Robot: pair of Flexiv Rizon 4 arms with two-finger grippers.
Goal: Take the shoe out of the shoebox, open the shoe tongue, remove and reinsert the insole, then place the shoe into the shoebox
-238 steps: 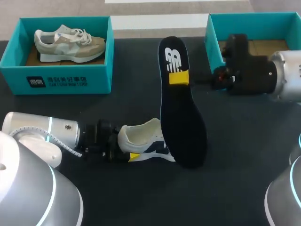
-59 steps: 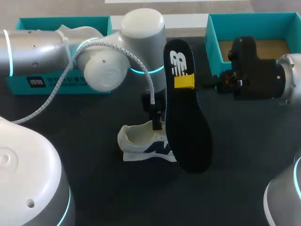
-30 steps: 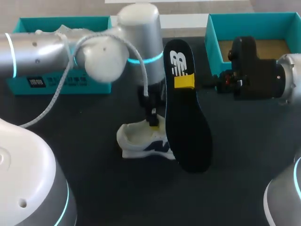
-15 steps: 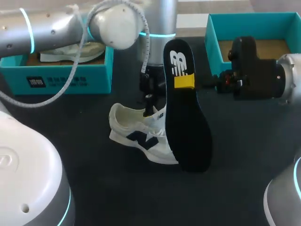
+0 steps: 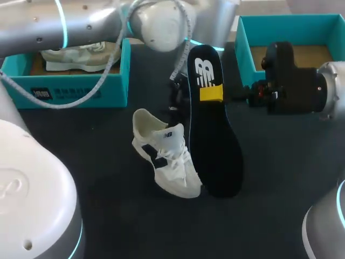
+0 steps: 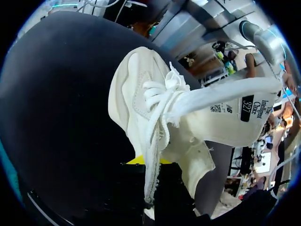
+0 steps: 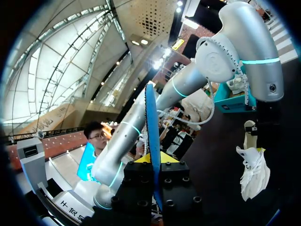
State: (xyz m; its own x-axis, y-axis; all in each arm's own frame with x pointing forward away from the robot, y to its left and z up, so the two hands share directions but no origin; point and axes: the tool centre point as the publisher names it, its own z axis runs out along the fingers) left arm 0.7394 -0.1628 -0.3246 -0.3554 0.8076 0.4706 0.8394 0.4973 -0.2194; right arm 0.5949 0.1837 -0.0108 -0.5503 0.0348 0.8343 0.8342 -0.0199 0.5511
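A white shoe (image 5: 164,159) with a dark side logo hangs toe-down from my left gripper (image 5: 175,103), which is shut on its upper near the laces. In the left wrist view the shoe (image 6: 141,99) fills the space ahead of that gripper (image 6: 143,162), and its tongue (image 6: 230,117) sticks out sideways. Whether the toe touches the table is unclear. My right gripper (image 5: 211,93) is shut on the black insole (image 5: 213,145), holding it on edge just right of the shoe. From the right wrist the insole (image 7: 153,136) shows edge-on between the fingers of the right gripper (image 7: 155,159), with the shoe (image 7: 254,167) beyond.
A teal shoebox (image 5: 70,89) at the back left holds a beige shoe (image 5: 81,54). A second teal shoebox (image 5: 245,48) stands at the back right behind my right wrist, its brown floor showing. My left arm (image 5: 161,24) crosses above the left box to the middle.
My left arm has swung toward the back and raised the shoe off its side, turning it so the toe points down and forward. The right arm and insole have stayed still.
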